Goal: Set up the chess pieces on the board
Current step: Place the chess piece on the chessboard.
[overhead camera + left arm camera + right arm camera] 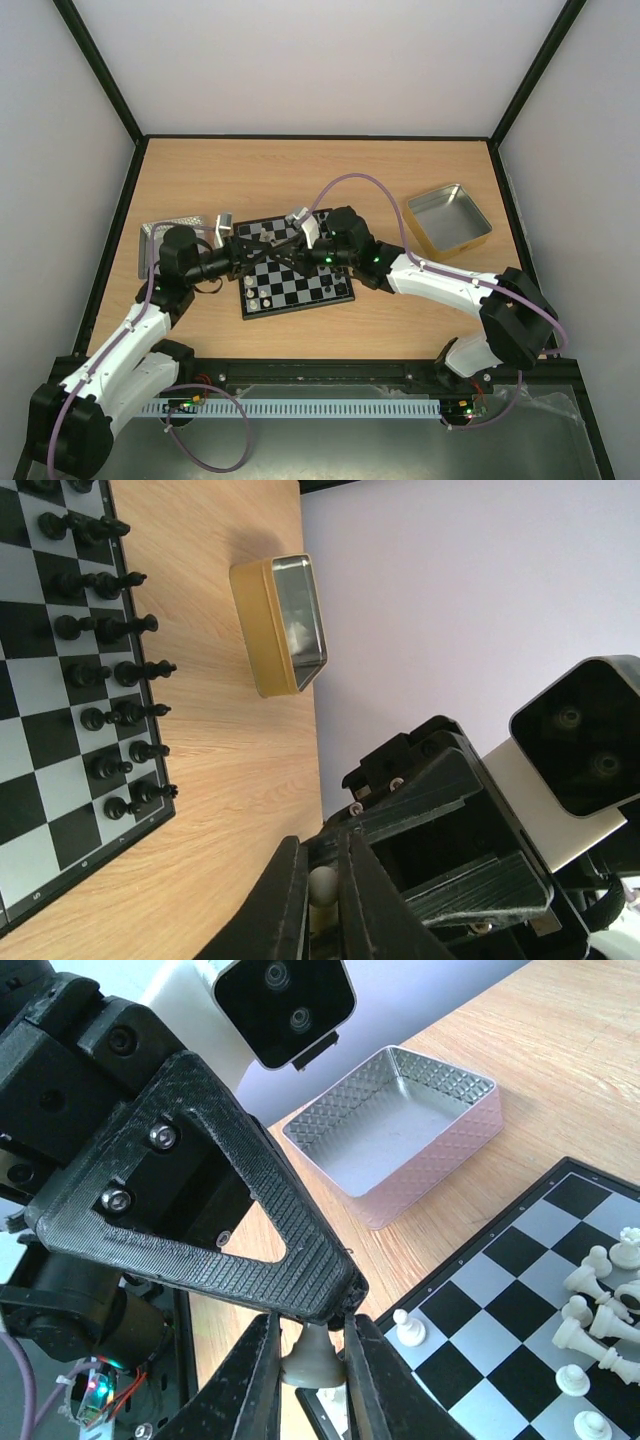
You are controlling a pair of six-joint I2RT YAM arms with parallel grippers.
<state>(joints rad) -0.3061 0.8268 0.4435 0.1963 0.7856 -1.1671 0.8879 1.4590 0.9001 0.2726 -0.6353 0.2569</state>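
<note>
On the wooden table [300,170], the board [300,287] has its black pieces [110,670] ranked in two rows, while the white pieces [590,1305] sit mostly huddled. The left gripper [322,842] and right gripper [310,1320] both seemingly pinch one cream piece [310,1360] by the board's corner.

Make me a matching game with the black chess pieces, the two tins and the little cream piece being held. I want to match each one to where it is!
Things:
1. black chess pieces
2. gold tin
3. silver tin
4. cream piece

Places:
A. pinched in the right pincer
B. lined up in two rows along one edge of the board
C. on the table, right of the board
D. on the table, left of the board

Pairs: 1-B, 2-C, 3-D, 4-A
</note>
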